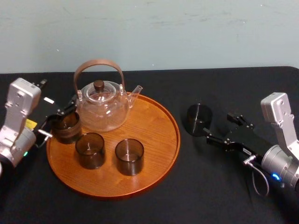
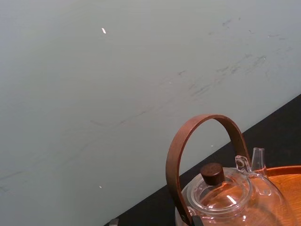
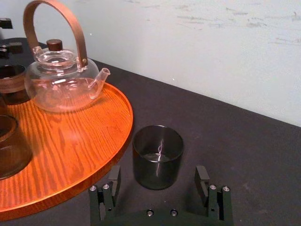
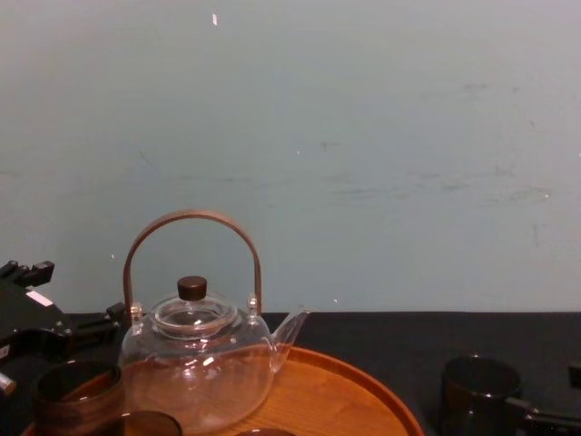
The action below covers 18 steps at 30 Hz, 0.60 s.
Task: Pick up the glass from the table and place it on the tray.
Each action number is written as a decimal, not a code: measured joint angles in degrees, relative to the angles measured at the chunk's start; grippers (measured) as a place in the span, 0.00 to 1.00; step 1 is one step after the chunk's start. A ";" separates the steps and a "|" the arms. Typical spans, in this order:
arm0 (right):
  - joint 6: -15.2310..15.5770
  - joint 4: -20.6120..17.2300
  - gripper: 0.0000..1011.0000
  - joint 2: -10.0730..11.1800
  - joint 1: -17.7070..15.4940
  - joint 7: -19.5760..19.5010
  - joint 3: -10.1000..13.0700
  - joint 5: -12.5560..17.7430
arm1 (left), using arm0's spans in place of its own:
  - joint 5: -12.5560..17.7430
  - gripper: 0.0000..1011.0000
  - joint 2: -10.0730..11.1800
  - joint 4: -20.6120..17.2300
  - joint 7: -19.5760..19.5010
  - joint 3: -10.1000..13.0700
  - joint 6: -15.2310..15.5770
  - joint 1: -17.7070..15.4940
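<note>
A dark smoky glass point(image 1: 199, 119) stands upright on the black table point(image 1: 219, 186), just right of the round wooden tray point(image 1: 159, 135). My right gripper point(image 1: 218, 127) is open just right of it. In the right wrist view the glass point(image 3: 157, 155) sits just ahead of the gap between the spread fingers point(image 3: 113, 183), touching neither. The chest view has this glass point(image 4: 477, 395) low at the right. My left gripper point(image 1: 56, 123) hovers at the tray's left edge beside a brown glass point(image 1: 66, 127).
A clear glass teapot point(image 1: 103, 105) with a bent wooden handle stands at the back of the tray. Two more dark glasses point(image 1: 90, 149) point(image 1: 129, 156) stand at the tray's front. Bare black cloth lies around the right gripper. A pale wall point(image 4: 363, 136) closes off the back.
</note>
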 joint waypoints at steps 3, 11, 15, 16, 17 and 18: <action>0.03 0.50 0.99 -0.27 0.45 -0.01 -0.11 -0.30 | 0.00 0.99 0.00 0.00 0.00 0.00 0.00 0.00; 0.08 0.59 0.99 -0.31 0.53 -0.03 -0.14 -0.39 | 0.00 0.99 0.00 0.00 0.00 0.00 0.00 0.00; 0.08 0.55 0.99 -0.29 0.50 -0.03 -0.13 -0.39 | 0.00 0.99 0.00 0.00 0.00 0.00 0.00 0.00; 0.09 0.55 0.99 -0.29 0.50 -0.03 -0.13 -0.39 | 0.00 0.99 0.00 0.00 0.00 0.00 0.00 0.00; 0.09 0.54 0.99 -0.29 0.49 -0.03 -0.12 -0.39 | 0.00 0.99 0.00 0.00 0.00 0.00 0.00 0.00; 0.09 0.53 0.99 -0.28 0.48 -0.03 -0.12 -0.38 | 0.00 0.99 0.00 0.00 0.00 0.00 0.00 0.00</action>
